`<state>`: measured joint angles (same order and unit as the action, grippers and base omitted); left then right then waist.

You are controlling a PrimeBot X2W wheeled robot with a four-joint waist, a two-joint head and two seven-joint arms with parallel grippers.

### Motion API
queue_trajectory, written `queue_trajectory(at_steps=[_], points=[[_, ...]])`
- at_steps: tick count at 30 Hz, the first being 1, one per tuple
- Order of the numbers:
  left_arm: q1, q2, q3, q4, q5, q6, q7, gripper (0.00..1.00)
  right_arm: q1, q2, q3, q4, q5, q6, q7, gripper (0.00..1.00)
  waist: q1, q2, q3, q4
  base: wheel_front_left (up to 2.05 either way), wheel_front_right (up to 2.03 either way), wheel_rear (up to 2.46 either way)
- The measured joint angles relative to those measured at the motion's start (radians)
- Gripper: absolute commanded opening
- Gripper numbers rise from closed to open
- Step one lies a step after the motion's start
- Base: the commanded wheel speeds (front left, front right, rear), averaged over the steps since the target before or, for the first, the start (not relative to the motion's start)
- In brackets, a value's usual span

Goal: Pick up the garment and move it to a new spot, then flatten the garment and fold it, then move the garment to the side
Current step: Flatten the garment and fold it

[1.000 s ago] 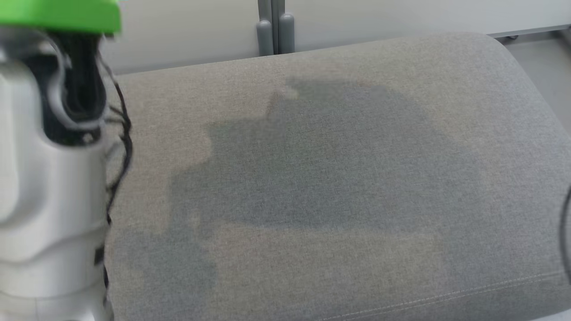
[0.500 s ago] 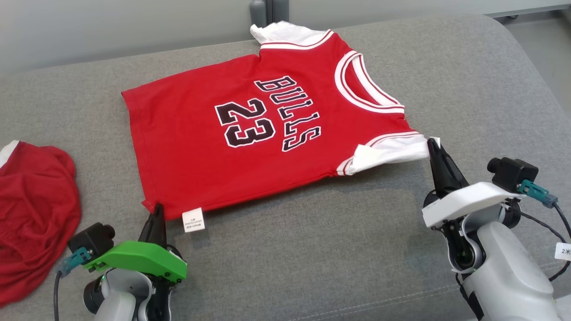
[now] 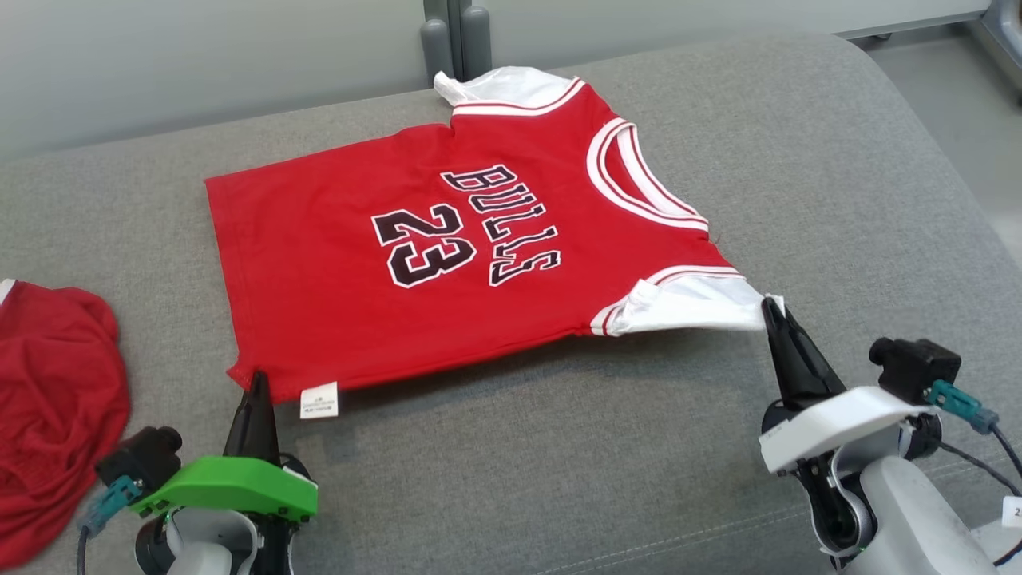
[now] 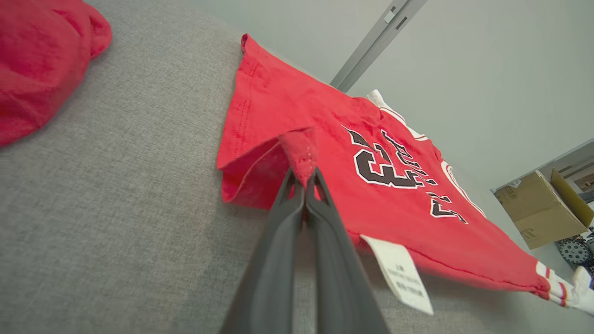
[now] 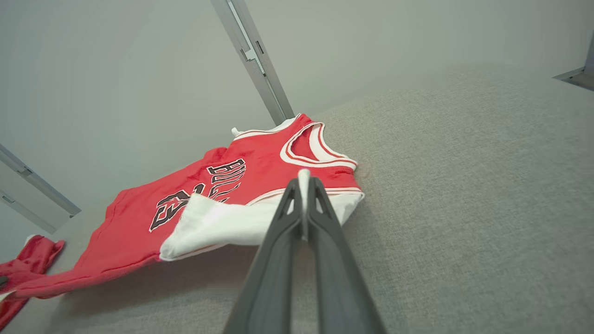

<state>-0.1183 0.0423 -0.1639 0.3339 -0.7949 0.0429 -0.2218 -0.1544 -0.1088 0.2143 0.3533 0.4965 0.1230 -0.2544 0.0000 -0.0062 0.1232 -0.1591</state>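
While it lies spread flat on the grey fabric cushion (image 3: 798,160), 1 red BULLS 23 jersey w/ white sleeves (image 3: 319,279) is pinched at 2 spots: left jaws clamp its hem corner beside 1 white label (image 3: 318,401), right jaws clamp its near sleeve tip. 1 crumpled red garment (image 3: 56,399) sits well left of the jersey, apart.

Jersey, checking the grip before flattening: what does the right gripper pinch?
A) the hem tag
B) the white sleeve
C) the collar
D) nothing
B: the right gripper is shut on the edge of the white sleeve of the jersey.
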Motion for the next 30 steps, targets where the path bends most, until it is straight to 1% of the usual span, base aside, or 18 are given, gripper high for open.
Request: queue_trajectory(at_steps=[4,6,9,20,28,29,30], points=[[0.052,0.000,-0.001,0.011,0.000,0.000,0.001,0.00,0.066,0.006,-0.017,-0.011,-0.006,0.000,0.000,0.00,0.0000,0.0000,-0.014,0.000,0.00,0.00,0.00],[0.097,0.001,0.003,0.025,0.000,0.000,0.000,0.00,0.100,0.014,0.000,-0.012,-0.025,0.000,0.000,0.00,0.0000,0.0000,-0.020,0.002,0.00,0.00,0.00],[0.118,0.000,0.004,0.043,0.000,0.000,-0.001,0.00,0.122,0.015,0.017,-0.012,-0.044,0.000,0.000,0.00,0.0000,0.0000,-0.022,0.004,0.00,0.00,0.00],[0.140,0.000,0.002,0.072,0.000,0.001,-0.010,0.00,0.160,0.015,0.058,0.012,-0.102,0.000,0.000,0.00,0.0000,0.0000,-0.027,0.009,0.00,0.00,0.00],[0.170,0.000,-0.004,0.106,0.000,0.002,-0.018,0.00,0.185,0.013,0.077,0.074,-0.134,0.000,0.000,0.00,0.0000,0.0000,-0.031,0.009,0.00,0.00,0.00],[0.170,0.000,-0.005,0.108,0.000,0.002,-0.018,0.04,0.185,0.014,0.079,0.078,-0.137,0.000,0.000,0.00,0.0000,0.0000,-0.031,0.010,0.00,0.00,0.00],[0.170,0.000,-0.006,0.110,0.000,0.002,-0.018,0.18,0.185,0.013,0.083,0.081,-0.141,0.000,0.000,0.00,0.0000,0.0000,-0.031,0.010,0.00,0.00,0.00]])
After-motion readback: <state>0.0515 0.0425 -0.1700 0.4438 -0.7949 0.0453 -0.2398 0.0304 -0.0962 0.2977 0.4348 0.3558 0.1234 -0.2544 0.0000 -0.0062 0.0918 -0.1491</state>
